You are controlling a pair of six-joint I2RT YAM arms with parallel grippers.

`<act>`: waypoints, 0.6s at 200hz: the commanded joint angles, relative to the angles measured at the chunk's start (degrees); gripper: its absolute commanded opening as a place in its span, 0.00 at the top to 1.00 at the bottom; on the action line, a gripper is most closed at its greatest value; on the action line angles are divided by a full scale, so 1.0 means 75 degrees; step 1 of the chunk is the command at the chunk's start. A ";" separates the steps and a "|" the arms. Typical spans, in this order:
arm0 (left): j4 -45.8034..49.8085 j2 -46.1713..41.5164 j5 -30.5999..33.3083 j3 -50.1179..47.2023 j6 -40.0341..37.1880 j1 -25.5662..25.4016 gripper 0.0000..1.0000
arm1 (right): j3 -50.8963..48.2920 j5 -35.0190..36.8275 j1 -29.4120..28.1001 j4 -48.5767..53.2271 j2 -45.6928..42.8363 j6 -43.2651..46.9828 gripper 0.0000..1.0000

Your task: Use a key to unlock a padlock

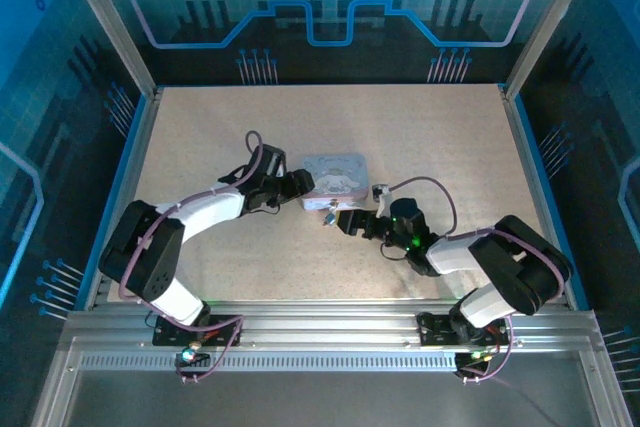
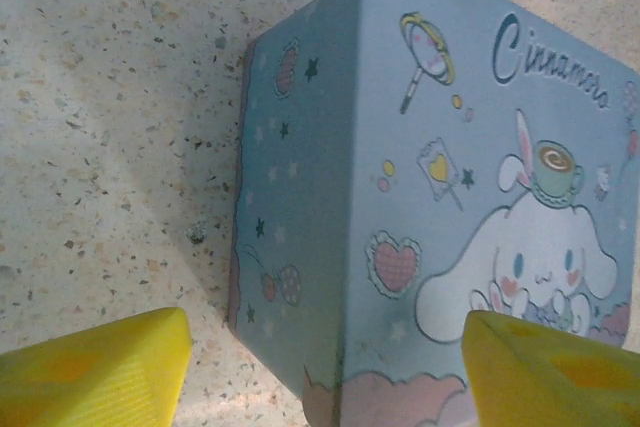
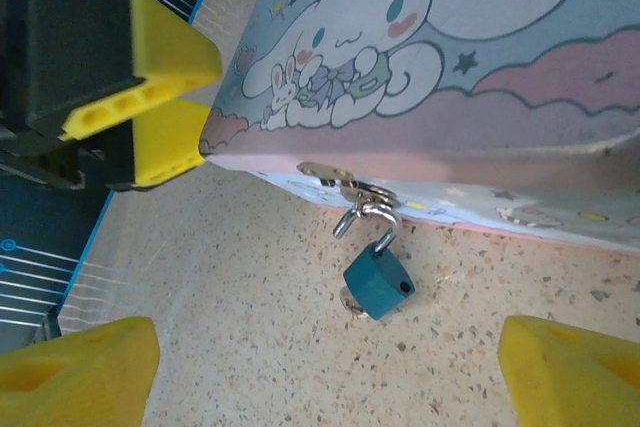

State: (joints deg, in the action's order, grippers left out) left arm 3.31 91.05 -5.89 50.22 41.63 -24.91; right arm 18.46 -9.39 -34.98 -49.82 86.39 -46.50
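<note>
The padlock (image 3: 378,282) is a tiny teal block lying on the table against the tin box (image 3: 470,67). Its silver shackle (image 3: 372,217) is hooked through the box's hasp, with one end free of the body. A sliver of silver metal, apparently the key (image 3: 351,303), pokes out from under the padlock body. My right gripper (image 3: 325,377) is open, its yellow fingertips wide apart on either side just short of the padlock, touching nothing. My left gripper (image 2: 325,377) is open at the box's corner, one finger over the lid (image 2: 470,177) and the other over the table beside it.
The lavender cartoon-printed tin box (image 1: 333,179) sits mid-table between the two grippers, left gripper (image 1: 295,187) at its left edge, right gripper (image 1: 345,219) at its front. Blue walls and metal rails enclose the speckled tabletop (image 1: 450,147).
</note>
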 commanded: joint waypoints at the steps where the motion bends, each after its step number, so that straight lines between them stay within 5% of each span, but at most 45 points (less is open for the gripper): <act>1: 0.0171 0.0130 -0.0035 0.0023 -0.0290 0.0040 0.30 | 0.0323 -0.0426 0.0270 -0.0218 0.0208 0.0090 0.11; 120: -0.0542 -0.0261 0.0071 -0.1544 0.0548 -0.0470 0.34 | 0.0336 -0.0653 0.0757 -0.0415 0.0346 0.1095 0.06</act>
State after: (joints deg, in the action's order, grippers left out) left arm -5.89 88.71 -5.67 42.17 44.07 -26.63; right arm 22.17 -12.97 -29.56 -51.27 89.86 -40.91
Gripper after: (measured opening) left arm 0.664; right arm 0.944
